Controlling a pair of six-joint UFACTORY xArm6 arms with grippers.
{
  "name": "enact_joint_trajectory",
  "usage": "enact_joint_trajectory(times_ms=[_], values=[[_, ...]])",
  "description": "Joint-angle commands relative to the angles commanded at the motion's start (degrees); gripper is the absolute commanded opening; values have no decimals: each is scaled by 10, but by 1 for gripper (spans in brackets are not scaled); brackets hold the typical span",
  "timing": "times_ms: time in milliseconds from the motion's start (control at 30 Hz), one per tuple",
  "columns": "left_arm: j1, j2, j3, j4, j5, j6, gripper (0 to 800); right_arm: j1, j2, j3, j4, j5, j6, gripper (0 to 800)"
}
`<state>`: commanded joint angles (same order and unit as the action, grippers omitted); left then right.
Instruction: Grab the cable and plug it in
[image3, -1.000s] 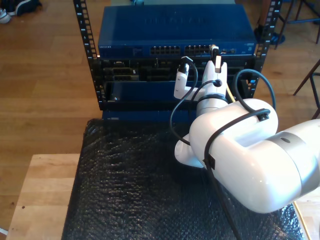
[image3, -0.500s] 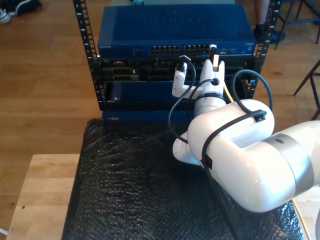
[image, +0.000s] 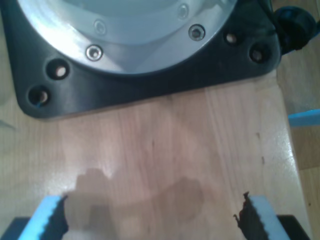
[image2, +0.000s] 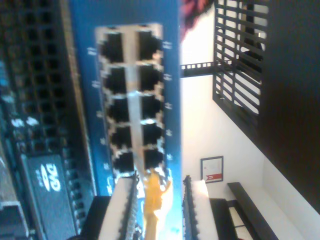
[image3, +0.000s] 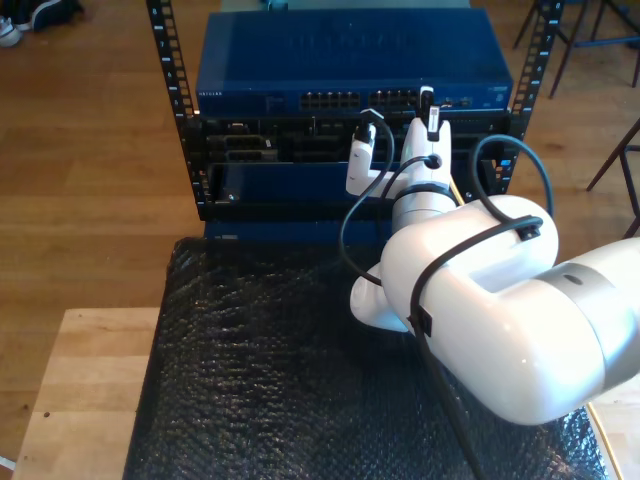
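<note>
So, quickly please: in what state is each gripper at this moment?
My first gripper: open, nothing between the fingers, above the wooden tabletop.
My second gripper: shut on the yellow network cable, plug end in one of the blue switch ports.

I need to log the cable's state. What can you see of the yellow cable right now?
The cable shows in the second wrist view as a short yellow length ending in a pale, glossy plug tip, blurred so no contacts can be made out. It sits between the two white ribbed fingers of my second hand, which is closed on it. The tip points at the port block of the blue switch and sits in a port at its near end, inserted. In the exterior view a thin yellow strand runs beside the arm's wrist.
</note>
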<state>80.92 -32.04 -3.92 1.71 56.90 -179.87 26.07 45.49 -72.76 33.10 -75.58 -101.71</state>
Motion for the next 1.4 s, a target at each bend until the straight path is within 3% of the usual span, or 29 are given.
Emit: enact_joint_trajectory(times_ms=[433, 767, 1400], values=[[0, 0, 0, 0, 0, 0, 800, 2, -105, 115, 2, 64, 0, 316], [0, 0, 0, 0, 0, 0, 800, 2, -216, 186, 9, 237, 2, 480], [0, 0, 0, 0, 0, 0, 800, -47, -455, 301, 9, 532, 1, 635]])
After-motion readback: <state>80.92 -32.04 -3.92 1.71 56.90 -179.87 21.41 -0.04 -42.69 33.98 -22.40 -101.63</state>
